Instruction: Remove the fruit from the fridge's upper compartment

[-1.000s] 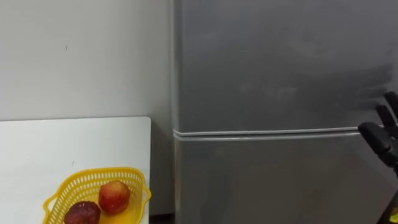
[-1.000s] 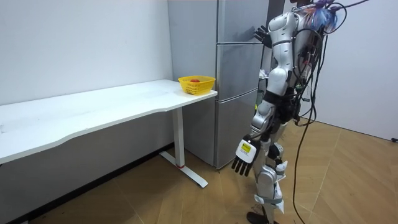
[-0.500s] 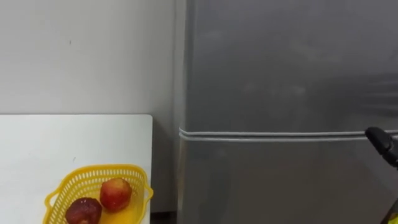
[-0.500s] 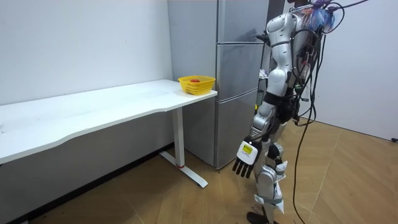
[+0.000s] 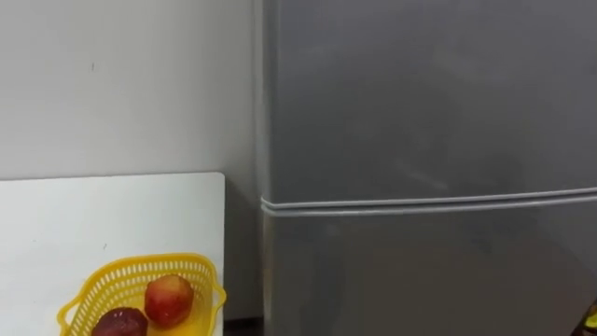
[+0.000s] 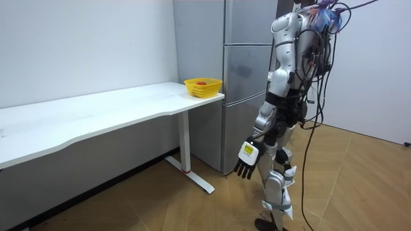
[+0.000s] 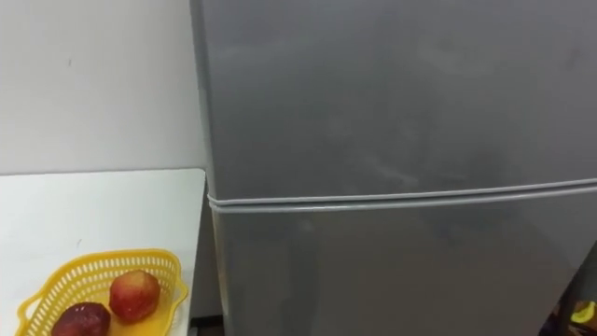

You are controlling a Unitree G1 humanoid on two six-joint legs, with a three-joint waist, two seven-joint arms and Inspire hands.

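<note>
The grey three-door fridge (image 5: 420, 103) stands straight ahead of me with all doors closed. A pale seam (image 5: 420, 201) divides the upper door from the one below. In the room view I stand upright close to the fridge (image 6: 244, 70), facing it. My left hand (image 6: 244, 160) hangs low at my side, fingers relaxed and holding nothing.
A white table (image 5: 93, 215) adjoins the fridge on my left, with a narrow gap between them. Near its front corner sits a yellow basket (image 5: 203, 271) holding a red apple (image 5: 169, 299) and a darker fruit (image 5: 119, 323). Wooden floor (image 6: 359, 186) lies open behind me.
My right hand, which was raised at the fridge's right edge, has slid out of the eye view. In the room view its arm has left the door, and my left hand still hangs low.
</note>
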